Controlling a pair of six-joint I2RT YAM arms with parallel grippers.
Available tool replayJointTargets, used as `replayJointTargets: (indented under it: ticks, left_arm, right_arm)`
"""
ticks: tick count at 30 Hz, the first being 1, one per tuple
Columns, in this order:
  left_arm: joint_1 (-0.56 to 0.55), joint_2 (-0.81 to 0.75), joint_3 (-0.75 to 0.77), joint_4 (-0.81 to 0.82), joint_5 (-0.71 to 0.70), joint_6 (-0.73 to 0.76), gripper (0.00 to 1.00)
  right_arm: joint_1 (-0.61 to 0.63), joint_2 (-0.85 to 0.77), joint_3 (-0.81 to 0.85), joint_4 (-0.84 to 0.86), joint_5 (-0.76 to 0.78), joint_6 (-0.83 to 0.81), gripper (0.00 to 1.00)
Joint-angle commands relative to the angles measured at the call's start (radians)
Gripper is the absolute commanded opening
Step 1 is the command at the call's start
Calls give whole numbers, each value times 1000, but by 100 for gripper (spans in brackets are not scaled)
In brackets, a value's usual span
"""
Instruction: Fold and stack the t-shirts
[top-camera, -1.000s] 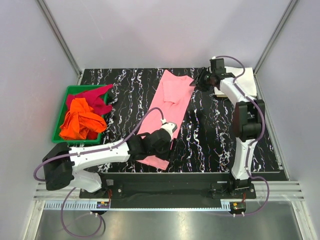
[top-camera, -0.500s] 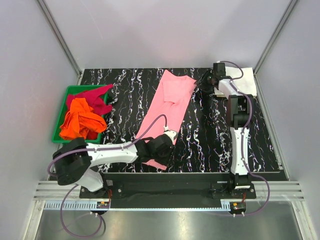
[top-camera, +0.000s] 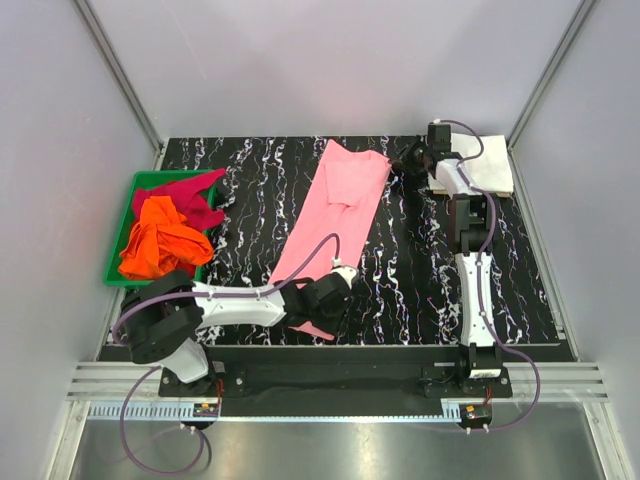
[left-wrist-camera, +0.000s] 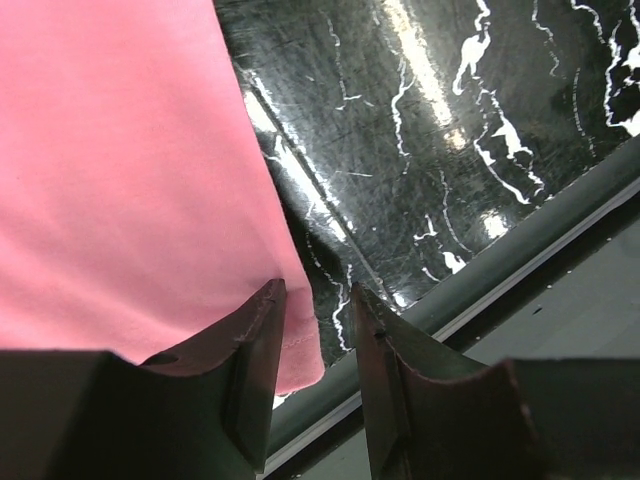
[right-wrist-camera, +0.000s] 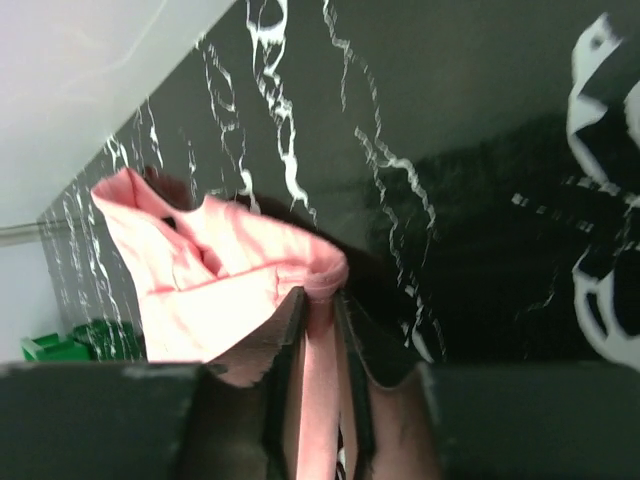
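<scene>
Leftward, green tray (top-camera: 123, 222) holds orange t-shirt (top-camera: 160, 245) and magenta t-shirt (top-camera: 190, 195); right gripper (right-wrist-camera: 318, 295) pinches pink t-shirt (top-camera: 335, 215), left gripper (left-wrist-camera: 318, 290) gapes at its hem.

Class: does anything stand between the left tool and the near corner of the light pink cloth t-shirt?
Nothing visible does. The left tool straddles the corner of the light pink cloth t-shirt, which lies on the black marbled table.

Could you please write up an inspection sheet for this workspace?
Surface: black marbled table.
Job's things: pink t-shirt in a long strip mid-table; white t-shirt flat, far right corner; orange t-shirt and magenta t-shirt heaped in green tray.
Clutter: nothing seen.
Grippers: left gripper open at pink t-shirt's near corner; right gripper shut on its far edge.
Cables: purple cables along both arms, one crossing the pink t-shirt.
Surroundings: plain grey walls.
</scene>
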Motion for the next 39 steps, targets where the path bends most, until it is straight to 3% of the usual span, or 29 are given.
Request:
replayJointTargets:
  ticks: [1,7,18,23,26,28,30,32,35,39]
  left_arm:
    - [-17,16,-20,53,20,-26,38]
    - [-25,49,-15,106,82,-45,38]
    - [-26,95,136,119,158,-42,45]
    - [0,74,330,-31,171,34,47]
    - [75,11,423,-160,168,106,48]
    - [181,-26,467,-256,155,167,48]
    - [309,-84,464,-291,134,219,49]
    - [442,-138,457,-331,137,239,49]
    - [544,-209,421,-363,134,262,49]
    - [662,-286,375,-384,189,287,50]
  right_arm:
    - [-23,57,81,-6,-20,29,23]
    - [-31,133,216,-12,-49,41,22]
    - [-34,114,250,-90,-48,-43,41]
    - [-82,-99,32,-179,27,-37,47]
    - [-79,-265,-172,-190,58,-33,48]
    - [-68,-378,-268,-195,69,-36,48]
    - [-47,-451,-415,-190,92,-31,45]
    - [-14,-531,-533,-177,104,-25,33]
    - [49,-610,-664,-115,89,13,18]
    - [156,-687,-788,-81,98,66,7]
